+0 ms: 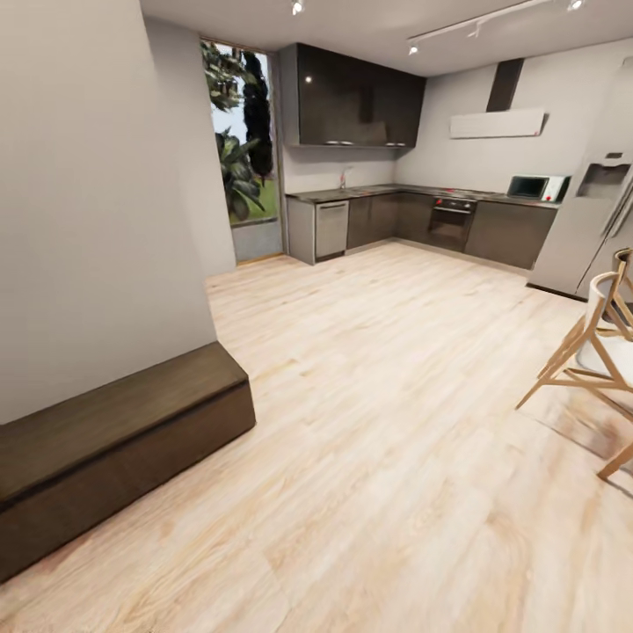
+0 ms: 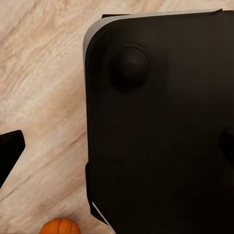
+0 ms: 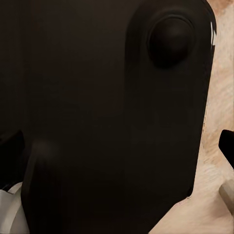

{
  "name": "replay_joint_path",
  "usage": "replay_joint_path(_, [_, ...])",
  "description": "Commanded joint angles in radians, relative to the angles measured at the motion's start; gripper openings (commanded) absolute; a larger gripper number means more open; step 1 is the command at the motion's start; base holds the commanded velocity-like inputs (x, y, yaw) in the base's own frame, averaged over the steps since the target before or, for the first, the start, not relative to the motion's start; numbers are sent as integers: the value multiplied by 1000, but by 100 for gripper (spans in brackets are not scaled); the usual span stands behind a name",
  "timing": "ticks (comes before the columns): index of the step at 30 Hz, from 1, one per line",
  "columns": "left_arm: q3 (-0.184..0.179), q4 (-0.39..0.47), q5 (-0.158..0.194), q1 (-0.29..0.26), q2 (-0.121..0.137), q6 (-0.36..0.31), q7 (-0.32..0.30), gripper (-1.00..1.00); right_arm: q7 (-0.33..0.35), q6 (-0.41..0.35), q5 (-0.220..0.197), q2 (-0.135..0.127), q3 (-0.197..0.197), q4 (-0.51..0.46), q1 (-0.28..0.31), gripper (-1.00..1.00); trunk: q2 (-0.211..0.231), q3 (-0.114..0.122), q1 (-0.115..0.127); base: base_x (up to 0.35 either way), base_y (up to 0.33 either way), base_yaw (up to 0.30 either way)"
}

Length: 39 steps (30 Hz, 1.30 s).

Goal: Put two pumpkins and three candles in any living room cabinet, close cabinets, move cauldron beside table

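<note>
Floorboards (image 1: 378, 422) of pale wood are seen across most of the head view, running from the foreground to a kitchen at the far end. The long low dark brown cabinet (image 1: 114, 440) is set against the grey wall (image 1: 88, 202) at the left, its fronts flush and closed as far as can be seen. A tall window (image 1: 242, 149) with greenery behind it is seen beyond the wall's corner. Dark kitchen units (image 1: 413, 220) are arranged along the far walls under dark upper cupboards (image 1: 356, 97), with an oven (image 1: 451, 220), a microwave (image 1: 530, 186) and a pale refrigerator (image 1: 591, 220) toward the right. A light wooden chair (image 1: 598, 352) is cut off by the right edge.

In the left wrist view, a large black body panel (image 2: 161, 131) of the robot is seen close up over the wooden floor. One orange ribbed pumpkin (image 2: 59, 226) is partly seen on the floor just beside the panel's lower corner. A dark fingertip (image 2: 9, 151) of the left gripper is seen at one edge and another dark sliver at the opposite edge, so the jaws are held apart with nothing between them.

In the right wrist view, the same kind of black panel (image 3: 107, 117) is seen very close. Dark finger edges (image 3: 226, 144) of the right gripper are seen at opposite sides, so its jaws are likewise apart. A small beige shape (image 3: 226, 195) is cut off on the floor nearby; it cannot be told what it is
</note>
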<state>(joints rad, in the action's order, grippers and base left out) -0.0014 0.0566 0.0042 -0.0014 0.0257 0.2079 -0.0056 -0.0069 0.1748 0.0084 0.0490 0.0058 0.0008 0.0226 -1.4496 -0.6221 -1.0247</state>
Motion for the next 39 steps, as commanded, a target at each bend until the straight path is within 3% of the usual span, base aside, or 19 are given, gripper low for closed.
replay_joint_path(1, [0, 0, 0, 0, 0, 2, -1, 100, -1, 4, 1, 0, 0, 1, 0, 100, 0, -1, 0, 146, 185, 278])
replay_joint_path(39, [-2, 0, 0, 0, -4, 2, -1, 100, -1, 4, 5, 0, 0, 1, 0, 100, 0, -24, 0, 14, 17, 278])
